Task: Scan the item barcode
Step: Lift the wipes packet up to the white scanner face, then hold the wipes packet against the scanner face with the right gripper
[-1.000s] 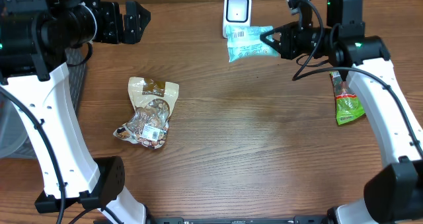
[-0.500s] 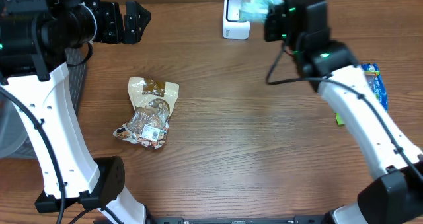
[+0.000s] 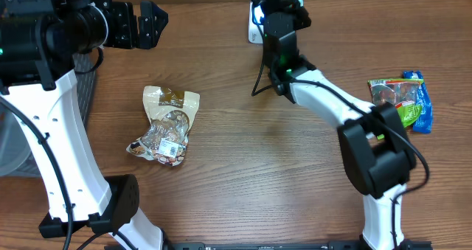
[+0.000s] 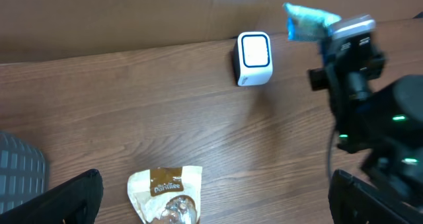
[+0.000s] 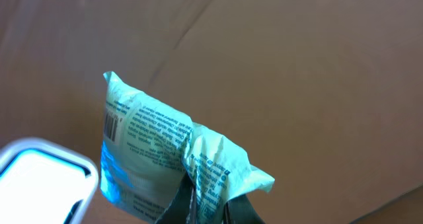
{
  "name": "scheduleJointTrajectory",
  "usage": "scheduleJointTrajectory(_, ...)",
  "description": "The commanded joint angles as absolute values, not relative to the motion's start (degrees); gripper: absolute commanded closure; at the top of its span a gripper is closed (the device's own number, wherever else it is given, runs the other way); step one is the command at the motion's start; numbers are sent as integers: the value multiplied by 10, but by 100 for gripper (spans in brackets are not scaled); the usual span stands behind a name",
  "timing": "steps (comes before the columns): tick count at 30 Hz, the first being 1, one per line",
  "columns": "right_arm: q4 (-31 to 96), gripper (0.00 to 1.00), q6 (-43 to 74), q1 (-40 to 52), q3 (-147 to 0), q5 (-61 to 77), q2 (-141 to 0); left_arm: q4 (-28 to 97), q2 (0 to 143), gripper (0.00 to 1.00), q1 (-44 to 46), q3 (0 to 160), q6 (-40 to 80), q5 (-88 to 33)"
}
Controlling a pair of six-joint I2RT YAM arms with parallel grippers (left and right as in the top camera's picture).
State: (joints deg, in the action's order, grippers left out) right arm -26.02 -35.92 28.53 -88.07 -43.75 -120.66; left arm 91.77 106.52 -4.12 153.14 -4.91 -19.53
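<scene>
Close by the scanner (image 4: pixel 254 52), the right gripper (image 5: pixel 205 197) is pinching a teal packet (image 5: pixel 158 151), barcode (image 5: pixel 114 126) showing. The left gripper (image 3: pixel 147 25) is standing wide.

We look down on a wooden desk (image 4: pixel 132 112) backed by a brown cardboard wall (image 4: pixel 119 16). Our left hand (image 4: pixel 215 184) is spread wide, its dark fingers (image 4: pixel 66 197) framing the two lower corners. Near the far edge a white scanner (image 4: pixel 254 59) stands with its pale screen facing up. Just right of it the black right arm (image 4: pixel 360 112) rises, and at its top the right hand (image 4: pixel 328 34) pinches a light blue packet (image 4: pixel 309 16), raised above the desk and beside the scanner, not touching it. A beige snack pouch (image 4: pixel 165 192) lies at the bottom edge between our fingers. A grey basket (image 4: pixel 20 168) shows at the left.
</scene>
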Motion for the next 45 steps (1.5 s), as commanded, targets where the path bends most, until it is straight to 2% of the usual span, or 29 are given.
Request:
scheduleJointTrajectory(1,-356,96,-515,284,-890,-464,-1279,917,1069,1,-39,1535,-60,-204)
scheduleJointTrajectory(7,-418,96,-603,283,-890,-429,-1339,917,1069,0,-39,1535,-60,-204)
scheduleJointTrajectory(26,-424,96,-644,277,-890,-424,-1346,917,1069,0,-39,1535,-60,-204)
scheduleJointTrajectory(30,-440,96,-683,277,-890,-424,-1346,917,1069,0,-39,1535,-60,-204)
scheduleJointTrajectory(37,-564,96,-818,276,-890,-397,-1346,917,1069,0,-39,1535,-60,-204)
scheduleJointTrajectory(40,-568,96,-868,276,-890,-375,-1346,917,1069,1,-39,1535,-60,-204)
scheduleJointTrajectory(45,-539,96,-872,276,-890,-366,-1346,917,1069,0,-39,1535,-60,-204)
